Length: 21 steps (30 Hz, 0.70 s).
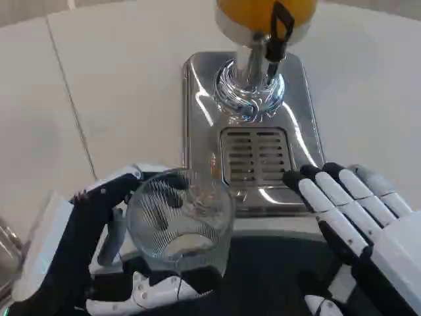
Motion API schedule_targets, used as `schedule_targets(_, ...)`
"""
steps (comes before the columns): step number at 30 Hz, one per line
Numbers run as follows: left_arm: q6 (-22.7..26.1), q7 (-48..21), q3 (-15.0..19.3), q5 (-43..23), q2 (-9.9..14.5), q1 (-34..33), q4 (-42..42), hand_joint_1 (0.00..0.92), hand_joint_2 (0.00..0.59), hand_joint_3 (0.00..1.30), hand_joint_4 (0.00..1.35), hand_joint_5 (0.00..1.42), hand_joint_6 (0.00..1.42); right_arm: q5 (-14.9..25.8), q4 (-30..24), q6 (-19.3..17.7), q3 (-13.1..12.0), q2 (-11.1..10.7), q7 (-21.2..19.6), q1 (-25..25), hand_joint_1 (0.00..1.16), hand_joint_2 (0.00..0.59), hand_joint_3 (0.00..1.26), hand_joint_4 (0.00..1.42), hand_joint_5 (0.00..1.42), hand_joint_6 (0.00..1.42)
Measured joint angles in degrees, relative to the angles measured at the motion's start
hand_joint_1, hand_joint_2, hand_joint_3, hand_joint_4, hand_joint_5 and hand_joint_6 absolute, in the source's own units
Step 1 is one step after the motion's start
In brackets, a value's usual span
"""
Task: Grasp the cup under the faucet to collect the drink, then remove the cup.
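Note:
A clear ribbed glass cup [179, 220] is held upright by my left hand [85, 230], whose fingers wrap its left side and base. The cup is in the air before the near left corner of the dispenser's chrome base [197, 112], beside the slotted drip grille [255, 157]. It looks empty. The faucet [276, 36] with its black lever hangs from the orange drink tank [263, 10] at the top, well beyond the cup. My right hand [355, 210] hovers at the base's near right corner, fingers stretched out and apart, holding nothing.
The white table [99, 85] spreads to the left of and behind the dispenser, with a seam line running down its left part. A dark area lies along the near edge between my two hands.

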Motion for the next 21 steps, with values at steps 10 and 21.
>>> schedule_targets(10, 0.0, 0.0, -0.3, 1.1, -0.3, 0.0, 0.1, 0.684, 0.007, 1.18, 1.15, 1.37, 1.42, 0.0, 0.0, 0.0, 0.6, 0.0, 0.3, -0.2, 0.06, 0.534, 0.00, 0.00, 0.00, 0.00)
schedule_targets(21, 0.9, 0.0, -0.8, 1.7, -2.0, -1.3, 0.6, 0.685, 0.007, 1.17, 1.15, 1.37, 1.42, 0.0, -0.2, 0.2, 0.7, 0.4, 0.4, 0.4, 0.07, 0.538, 0.00, 0.00, 0.00, 0.00)
